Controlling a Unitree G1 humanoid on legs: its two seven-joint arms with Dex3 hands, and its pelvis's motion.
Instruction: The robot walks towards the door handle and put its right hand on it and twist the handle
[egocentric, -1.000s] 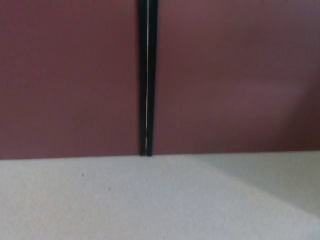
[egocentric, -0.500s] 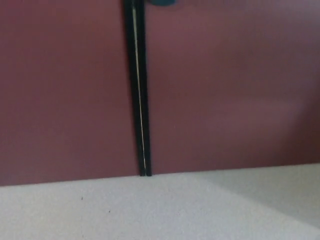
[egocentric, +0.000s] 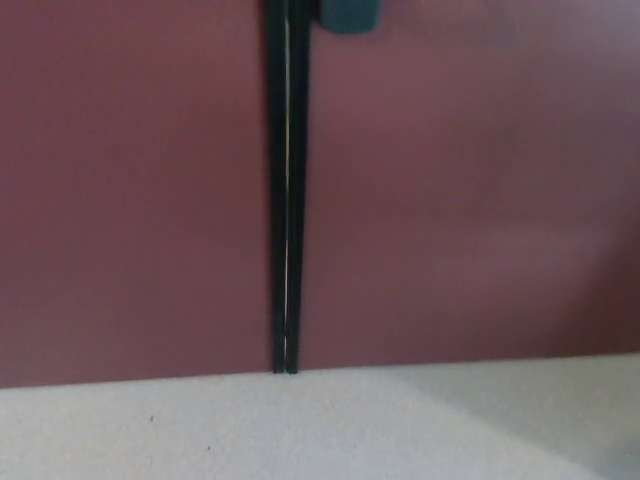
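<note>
Maroon door (egocentric: 450, 200); dark handle (egocentric: 349, 14) cropped, direction unclear.

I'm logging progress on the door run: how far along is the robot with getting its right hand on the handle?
Early stage. The approach looks mostly done: the dark red door with its black vertical seam fills the view above the pale grey floor. A dark blurred object, possibly the handle, shows at the top edge. Neither hand is visible, so reaching, grasping and twisting all remain.

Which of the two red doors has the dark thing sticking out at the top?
The red door on the right. A dark thing shows at its top edge, right beside the black gap. The left door is plain.
</note>
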